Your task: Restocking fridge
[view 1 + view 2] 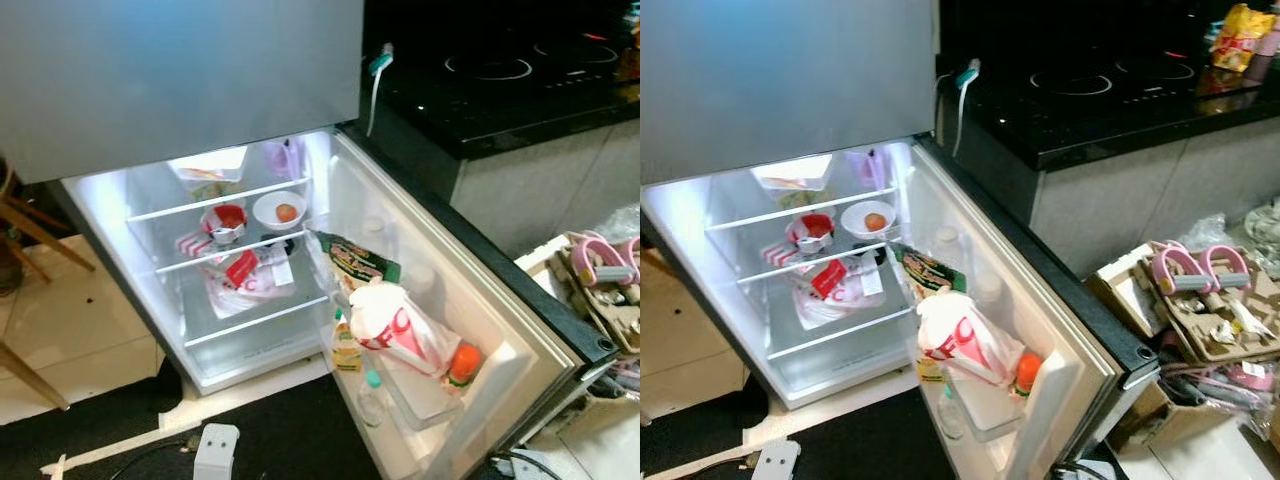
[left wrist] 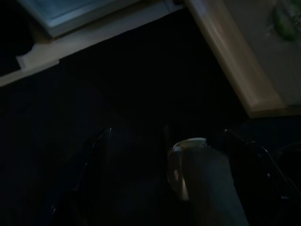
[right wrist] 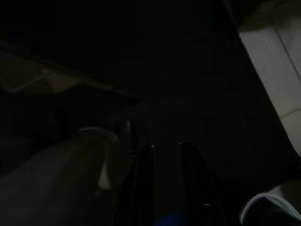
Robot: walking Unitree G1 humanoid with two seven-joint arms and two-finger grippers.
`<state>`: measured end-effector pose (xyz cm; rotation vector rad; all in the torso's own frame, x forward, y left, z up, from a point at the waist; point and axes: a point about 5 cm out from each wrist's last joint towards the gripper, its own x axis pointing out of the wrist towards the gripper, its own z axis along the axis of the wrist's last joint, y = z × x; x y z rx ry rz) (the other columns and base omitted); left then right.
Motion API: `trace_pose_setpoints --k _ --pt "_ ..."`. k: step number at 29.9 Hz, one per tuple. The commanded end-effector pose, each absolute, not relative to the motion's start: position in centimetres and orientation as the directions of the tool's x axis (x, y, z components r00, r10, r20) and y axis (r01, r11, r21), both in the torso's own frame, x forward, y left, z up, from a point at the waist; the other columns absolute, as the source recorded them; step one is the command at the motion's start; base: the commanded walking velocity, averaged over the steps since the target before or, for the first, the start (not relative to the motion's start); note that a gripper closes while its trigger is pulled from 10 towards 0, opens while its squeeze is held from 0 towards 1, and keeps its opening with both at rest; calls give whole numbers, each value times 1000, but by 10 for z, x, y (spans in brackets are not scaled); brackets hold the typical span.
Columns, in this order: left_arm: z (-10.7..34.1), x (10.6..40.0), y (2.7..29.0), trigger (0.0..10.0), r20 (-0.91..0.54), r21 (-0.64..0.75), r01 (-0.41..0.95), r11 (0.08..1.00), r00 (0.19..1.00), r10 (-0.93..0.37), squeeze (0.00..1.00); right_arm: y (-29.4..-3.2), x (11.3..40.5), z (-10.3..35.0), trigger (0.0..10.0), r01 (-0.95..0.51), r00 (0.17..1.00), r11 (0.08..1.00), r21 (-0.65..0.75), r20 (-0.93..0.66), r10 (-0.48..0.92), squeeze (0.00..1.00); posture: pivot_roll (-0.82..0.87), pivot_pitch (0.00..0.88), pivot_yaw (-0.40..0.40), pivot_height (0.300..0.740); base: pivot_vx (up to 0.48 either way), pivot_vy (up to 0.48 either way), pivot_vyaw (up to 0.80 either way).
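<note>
Kitchen floor tiles are showing pale beside a dark mat (image 1: pixel 270 420), and a silver fridge (image 1: pixel 180 80) is standing with its lower door (image 1: pixel 480 300) swung wide open. Bright light is shining inside on the clear glass shelves (image 1: pixel 215 200).

On the top shelf a clear plastic tray (image 1: pixel 210 165) is sitting near a pale purple bag (image 1: pixel 283 157). On the middle shelf a white bowl with an orange round fruit (image 1: pixel 280 211) is resting just beside a red and white cup (image 1: pixel 224 222). Below them a red and white plastic bag (image 1: pixel 245 275) is lying on the lower shelf.

In the door bins a green and yellow packet (image 1: pixel 352 262) is leaning above a big white bag with red letters (image 1: pixel 395 325). An orange-capped bottle (image 1: pixel 460 365) is standing beside that bag, and a small clear bottle with a green cap (image 1: pixel 370 395) is sitting lower down.

A black glass stove worktop (image 1: pixel 500 70) is stretching out to the right. Pink round handles (image 1: pixel 1195 268) are lying on brown cardboard trays (image 1: pixel 1220 320) on the floor.

The left end effector (image 2: pixel 164 155) is hanging over the dark mat with its black fingers spread apart. The right end effector (image 3: pixel 164 160) is hanging in the dark with a narrow gap between its fingers.
</note>
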<state>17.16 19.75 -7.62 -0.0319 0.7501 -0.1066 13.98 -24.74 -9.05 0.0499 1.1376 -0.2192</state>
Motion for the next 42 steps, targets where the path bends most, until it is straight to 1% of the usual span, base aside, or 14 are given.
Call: trace_pose_setpoints --k 1,7,11,12,14,17,19,22,23,26,29,32,38,42 --pt "-79 166 200 10000 -696 -57 84 995 711 -100 0 -260 131 -91 10000 282 347 952 -118 -913 -216 0 -28 95 8 740 0 0 0" --pt "-79 165 202 10000 -702 -60 77 995 706 -97 0 -289 128 -81 10000 449 286 871 -200 -891 -352 0 -29 102 7 740 0 0 0" --pt "-80 166 202 10000 -704 -65 72 995 704 -97 0 -297 137 -75 10000 589 269 791 -167 -882 -387 0 -28 101 7 740 0 0 0" --pt "-79 166 201 10000 -704 -66 72 995 703 -97 0 -298 146 -71 10000 683 280 723 -107 -875 -394 0 -28 100 7 740 0 0 0" --pt "-79 166 201 10000 -704 -66 71 995 703 -97 0 -298 151 -69 10000 719 293 691 -71 -871 -394 0 -28 99 7 740 0 0 0" --pt "-79 168 201 10000 -705 -69 66 995 703 -96 0 -292 183 -57 10000 857 372 489 162 -850 -372 0 -28 98 14 740 0 0 0" --pt "-79 169 201 10000 -706 -70 65 995 702 -95 0 -286 201 -50 10000 878 410 402 260 -843 -349 0 -27 99 16 740 0 0 0" --pt "-79 169 201 10000 -706 -70 64 995 702 -95 0 -280 215 -44 10000 878 442 352 325 -834 -331 0 -27 99 16 740 0 0 0" --pt "-79 169 201 10000 -707 -67 64 996 701 -93 0 -270 235 -35 10000 857 491 335 392 -820 -296 0 -22 98 11 740 0 0 0" --pt "-79 169 202 10000 -708 -65 65 996 700 -92 0 -264 245 -31 10000 837 521 348 422 -810 -270 0 -22 98 11 740 0 0 0" --pt "-80 164 206 10000 -716 -52 61 997 694 -80 0 -236 265 -24 10000 751 590 465 470 -793 -152 0 -15 97 3 740 0 0 0" --pt "-81 161 207 10000 -720 -49 58 997 690 -75 0 -226 266 -26 10000 727 594 497 474 -797 -108 0 -15 97 3 740 0 0 0" --pt "-84 151 212 10000 -730 -22 37 999 682 -42 0 -204 264 -32 10000 705 580 506 497 -815 -8 0 -13 99 0 740 0 0 0" --pt "-86 143 222 10000 -741 17 -19 1000 671 26 0 -196 257 -38 10000 719 581 443 536 -813 40 0 -11 104 -2 740 0 0 0"
